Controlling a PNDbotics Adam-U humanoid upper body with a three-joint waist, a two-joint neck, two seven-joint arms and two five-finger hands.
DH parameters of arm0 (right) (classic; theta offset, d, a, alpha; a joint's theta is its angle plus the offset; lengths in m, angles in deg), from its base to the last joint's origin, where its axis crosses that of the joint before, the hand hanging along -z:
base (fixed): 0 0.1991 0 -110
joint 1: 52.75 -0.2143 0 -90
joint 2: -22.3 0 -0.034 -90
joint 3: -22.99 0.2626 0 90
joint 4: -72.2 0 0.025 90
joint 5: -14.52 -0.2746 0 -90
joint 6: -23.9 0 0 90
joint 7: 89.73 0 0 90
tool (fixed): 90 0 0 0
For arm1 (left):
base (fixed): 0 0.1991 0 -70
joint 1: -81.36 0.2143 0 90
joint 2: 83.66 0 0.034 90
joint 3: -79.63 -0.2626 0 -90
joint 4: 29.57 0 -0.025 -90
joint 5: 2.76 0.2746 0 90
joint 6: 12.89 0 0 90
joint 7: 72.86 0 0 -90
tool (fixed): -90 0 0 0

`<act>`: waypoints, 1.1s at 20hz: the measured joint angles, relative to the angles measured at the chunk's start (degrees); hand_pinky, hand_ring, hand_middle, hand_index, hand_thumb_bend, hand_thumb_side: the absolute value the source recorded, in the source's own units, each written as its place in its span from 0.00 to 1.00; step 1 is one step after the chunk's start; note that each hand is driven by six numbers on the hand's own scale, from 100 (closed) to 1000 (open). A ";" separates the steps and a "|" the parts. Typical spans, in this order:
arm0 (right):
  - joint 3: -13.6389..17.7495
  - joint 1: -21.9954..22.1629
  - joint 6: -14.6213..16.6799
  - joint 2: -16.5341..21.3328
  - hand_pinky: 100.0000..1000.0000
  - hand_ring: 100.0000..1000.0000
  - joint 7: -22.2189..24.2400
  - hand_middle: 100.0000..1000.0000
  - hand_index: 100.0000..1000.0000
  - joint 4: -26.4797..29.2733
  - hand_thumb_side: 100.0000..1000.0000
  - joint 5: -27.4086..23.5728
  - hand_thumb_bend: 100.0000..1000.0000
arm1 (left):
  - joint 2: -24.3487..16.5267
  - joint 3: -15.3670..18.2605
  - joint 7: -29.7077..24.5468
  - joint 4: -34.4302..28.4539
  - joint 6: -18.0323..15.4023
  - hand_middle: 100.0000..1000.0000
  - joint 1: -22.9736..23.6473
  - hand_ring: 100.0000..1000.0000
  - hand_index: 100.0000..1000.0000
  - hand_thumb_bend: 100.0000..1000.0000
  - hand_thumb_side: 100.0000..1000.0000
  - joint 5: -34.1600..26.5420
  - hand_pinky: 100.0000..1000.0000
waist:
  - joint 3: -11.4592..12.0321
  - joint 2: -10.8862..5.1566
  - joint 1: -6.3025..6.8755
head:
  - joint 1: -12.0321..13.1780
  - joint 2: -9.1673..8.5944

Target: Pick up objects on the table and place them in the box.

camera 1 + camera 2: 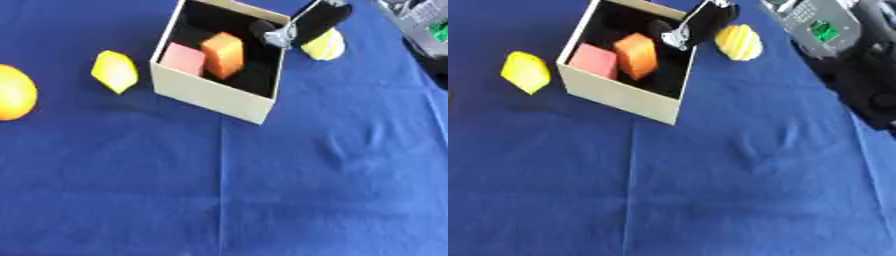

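Up in the top of the frame my right hand (293, 30) comes in from the upper right and hangs over the far right corner of the cardboard box (210, 95). It is dark and partly blurred; I see a silvery part at its lower end just above the box rim, but whether my fingers are apart or together I cannot tell, and I cannot tell if they hold anything.

The box stands open-topped in the upper middle of the frame on the blue-clothed bench (262, 190), turned askew so one corner points toward the lower middle. Its inside is dark. Two blocks lie in it: a pink block (183, 58) against the left wall, and an orange block (224, 54) just right of it, touching or nearly touching it and standing taller.

Outside the box, a yellow lemon-like thing (115, 70) lies on the cloth just left of the box's left wall, apart from it. Farther left, at the frame's left edge and cut off by it, sits an orange fruit (15, 93). To the right of the box, just beyond its far right corner and partly behind my hand, lies a pale yellow ridged thing (739, 42).

At the upper right edge a grey part of my arm with a green spot hangs above the cloth.
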 measured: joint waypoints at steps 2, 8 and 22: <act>0.02 0.21 0.07 0.00 1.00 1.00 -0.04 0.88 0.99 -0.01 0.23 0.13 0.02 | 0.00 0.00 -0.01 0.00 0.01 0.74 0.00 0.75 0.87 0.00 0.48 -0.02 0.87 | 0.00 -0.19 0.00 | 0.02 0.00; 0.97 0.82 -0.59 0.00 0.99 1.00 -0.77 0.86 0.99 0.12 0.14 -1.49 0.00 | -0.06 -0.02 -0.09 0.00 0.09 0.74 0.00 0.75 0.87 0.00 0.46 -0.15 0.87 | -0.08 -0.46 0.08 | 0.68 0.04; 14.76 16.51 0.05 7.54 0.91 0.92 -21.78 0.76 0.92 11.74 0.00 -20.96 0.00 | -18.03 -3.80 1.23 1.66 1.51 0.75 -0.36 0.77 0.87 0.02 0.23 11.51 0.84 | -2.75 -0.51 1.54 | 4.66 0.29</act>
